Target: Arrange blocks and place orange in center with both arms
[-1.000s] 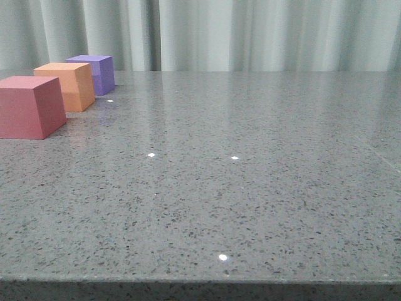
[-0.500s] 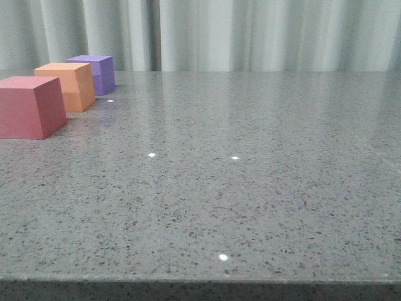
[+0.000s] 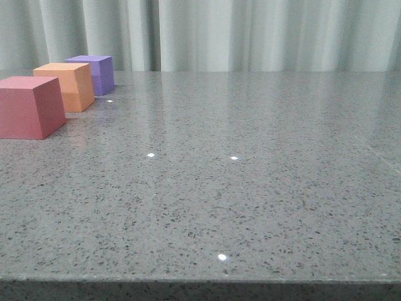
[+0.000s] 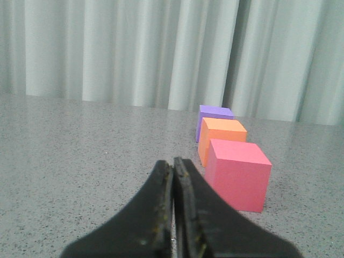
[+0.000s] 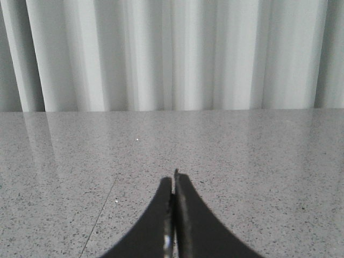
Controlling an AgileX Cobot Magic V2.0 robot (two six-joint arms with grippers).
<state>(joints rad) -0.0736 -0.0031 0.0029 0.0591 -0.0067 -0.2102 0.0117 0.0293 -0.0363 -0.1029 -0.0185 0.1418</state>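
Observation:
Three cubes stand in a row at the table's far left: the red-pink cube (image 3: 30,106) nearest, the orange cube (image 3: 67,86) in the middle, the purple cube (image 3: 95,73) farthest. The left wrist view shows the same row: red-pink cube (image 4: 237,175), orange cube (image 4: 221,134), purple cube (image 4: 214,114). My left gripper (image 4: 173,162) is shut and empty, low over the table, short of the red-pink cube and a little to its side. My right gripper (image 5: 174,179) is shut and empty over bare table. Neither gripper shows in the front view.
The grey speckled table (image 3: 238,188) runs back to a pale pleated curtain (image 3: 250,34). Its front edge lies at the bottom of the front view. A thin seam line (image 5: 99,215) crosses the tabletop in the right wrist view.
The red-pink cube shows unmoved at the left of the front view, at the same angle. The orange and purple cubes have not moved.

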